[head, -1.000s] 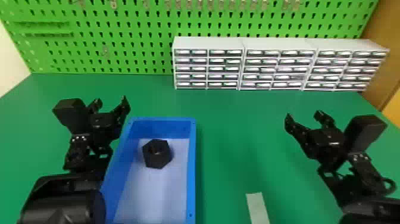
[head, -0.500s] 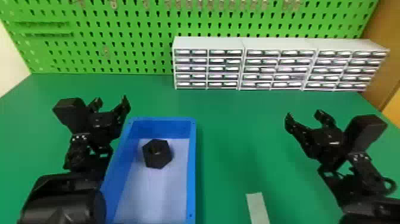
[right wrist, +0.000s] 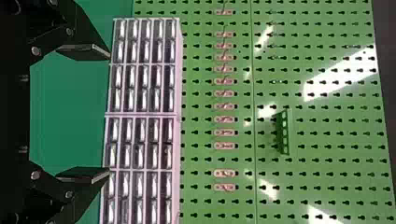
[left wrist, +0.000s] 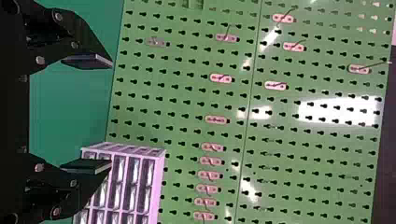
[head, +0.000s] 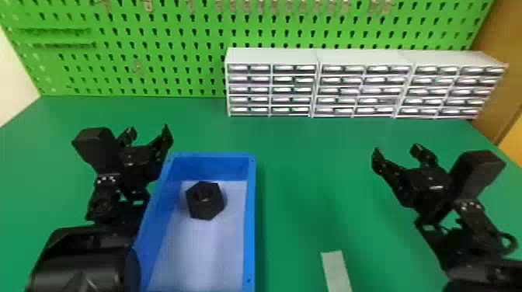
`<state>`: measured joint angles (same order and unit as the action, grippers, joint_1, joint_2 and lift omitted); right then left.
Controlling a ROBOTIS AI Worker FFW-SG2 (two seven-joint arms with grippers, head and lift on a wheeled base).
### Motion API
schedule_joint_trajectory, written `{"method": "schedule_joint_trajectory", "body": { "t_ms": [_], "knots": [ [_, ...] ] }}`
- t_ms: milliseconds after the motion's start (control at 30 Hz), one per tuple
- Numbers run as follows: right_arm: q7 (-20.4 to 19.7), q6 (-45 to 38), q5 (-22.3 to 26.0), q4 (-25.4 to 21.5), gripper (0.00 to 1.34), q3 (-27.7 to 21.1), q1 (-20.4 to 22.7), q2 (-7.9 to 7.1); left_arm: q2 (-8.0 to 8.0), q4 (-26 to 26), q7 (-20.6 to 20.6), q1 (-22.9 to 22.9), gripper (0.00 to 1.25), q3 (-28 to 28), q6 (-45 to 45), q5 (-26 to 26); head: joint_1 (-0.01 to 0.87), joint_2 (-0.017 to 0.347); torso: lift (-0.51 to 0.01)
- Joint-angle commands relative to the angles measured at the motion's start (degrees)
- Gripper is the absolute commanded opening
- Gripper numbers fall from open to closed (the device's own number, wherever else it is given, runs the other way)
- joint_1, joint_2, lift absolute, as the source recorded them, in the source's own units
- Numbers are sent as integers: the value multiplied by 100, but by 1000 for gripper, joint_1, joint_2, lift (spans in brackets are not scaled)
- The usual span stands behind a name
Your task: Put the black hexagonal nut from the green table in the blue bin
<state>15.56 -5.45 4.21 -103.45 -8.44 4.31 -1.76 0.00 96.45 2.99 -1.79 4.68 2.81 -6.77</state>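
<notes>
The black hexagonal nut (head: 206,211) is lying inside the blue bin (head: 250,233), on its pale floor, nearer to the far end than to the near end. Its hole is facing upward. The bin stands on the green counter (head: 295,174). Just beside the bin, at its left side, is the left gripper (head: 148,134); its two fingers are wide apart, and between them there is nothing held. The right gripper (head: 397,150) is well apart from the bin, over the right part of the counter, and its fingers are also spread, with nothing between them. Nearer to the front, between the bin and the right arm, there is a pale flat strip (head: 336,268) on the counter. At the back stand three white drawer cabinets (head: 272,58), placed side by side. Behind them rises a green pegboard (head: 136,83), on which several small metal hooks (left wrist: 216,120) are fixed.
</notes>
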Motion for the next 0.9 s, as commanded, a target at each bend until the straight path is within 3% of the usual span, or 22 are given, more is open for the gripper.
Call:
{"method": "schedule_joint_trajectory", "body": {
  "t_ms": [0,867],
  "knots": [
    [0,0,9,0,943,0,0,0,-15,-3,0,-5,756,-28,0,0,686,51,-97],
    [0,0,18,0,943,-18,0,0,-15,-3,9,12,756,-98,53,44,686,51,-97]
  ]
}}
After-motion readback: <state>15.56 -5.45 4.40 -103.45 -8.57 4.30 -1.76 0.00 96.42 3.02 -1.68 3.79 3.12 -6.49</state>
